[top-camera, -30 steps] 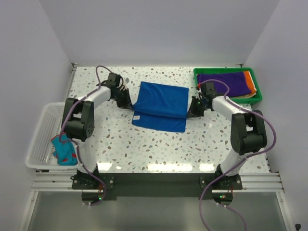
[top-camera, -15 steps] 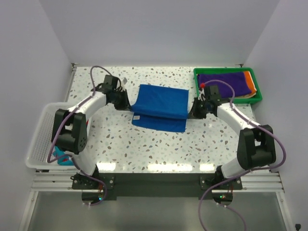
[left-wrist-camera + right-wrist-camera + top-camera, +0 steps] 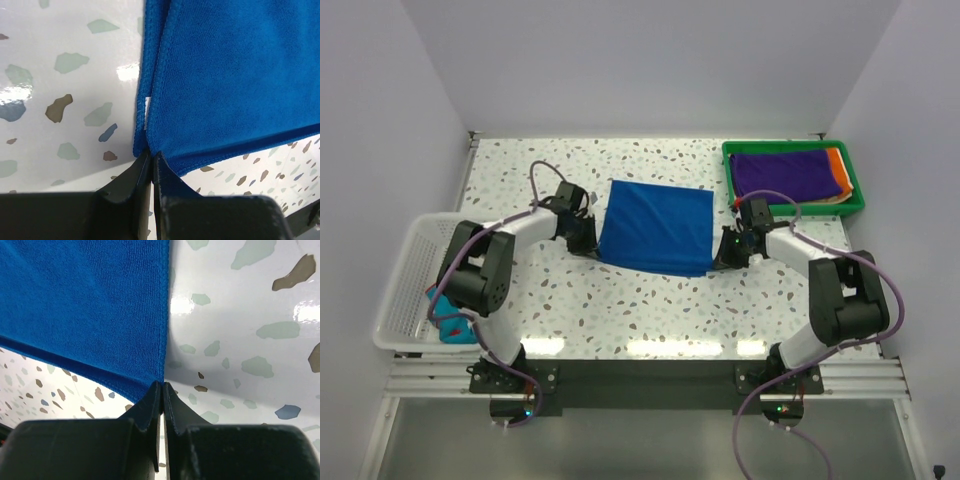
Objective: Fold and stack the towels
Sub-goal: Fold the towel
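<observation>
A bright blue towel point(image 3: 655, 228) lies folded in two in the middle of the table, its top layer reaching the near edge. My left gripper point(image 3: 588, 245) is at the towel's near left corner, and in the left wrist view its jaws point(image 3: 151, 155) are shut on the corner of the blue towel point(image 3: 235, 80). At the near right corner sits my right gripper point(image 3: 720, 255). The right wrist view shows its jaws point(image 3: 162, 386) pressed together, with the towel point(image 3: 85, 305) corner caught at their tips.
A green tray point(image 3: 855, 205) at the back right holds a folded dark purple towel point(image 3: 785, 172) on top of an orange one point(image 3: 837, 165). A white mesh basket point(image 3: 405, 270) hangs off the left edge with a teal and red towel point(image 3: 448, 322) inside.
Both grippers have drawn the towel's upper layer toward the near side. It now covers the lower layer, whose strip showed before. Both grippers sit nearer and lower.
</observation>
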Controlling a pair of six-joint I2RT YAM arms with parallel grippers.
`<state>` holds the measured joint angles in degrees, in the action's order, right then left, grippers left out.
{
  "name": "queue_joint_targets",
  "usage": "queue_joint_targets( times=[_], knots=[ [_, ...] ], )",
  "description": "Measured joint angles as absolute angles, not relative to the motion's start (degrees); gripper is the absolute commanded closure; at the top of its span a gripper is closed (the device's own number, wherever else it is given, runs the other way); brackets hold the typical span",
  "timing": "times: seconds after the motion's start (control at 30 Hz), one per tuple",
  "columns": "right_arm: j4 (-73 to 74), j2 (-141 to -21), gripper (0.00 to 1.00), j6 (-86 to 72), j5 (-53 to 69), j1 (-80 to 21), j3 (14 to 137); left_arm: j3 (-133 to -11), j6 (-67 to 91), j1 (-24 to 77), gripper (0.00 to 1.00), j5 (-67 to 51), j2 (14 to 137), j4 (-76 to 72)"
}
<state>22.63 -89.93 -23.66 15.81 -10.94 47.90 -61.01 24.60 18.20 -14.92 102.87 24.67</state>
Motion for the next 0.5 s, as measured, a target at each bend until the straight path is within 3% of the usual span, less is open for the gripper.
queue_joint_targets(
  times=[0.5],
  knots=[
    [22.59, -86.59, 1.00, -24.27, 16.10, -11.25, 48.47, -68.10, 24.86, 18.48, 0.92, -10.81, 101.56, 28.29]
  ],
)
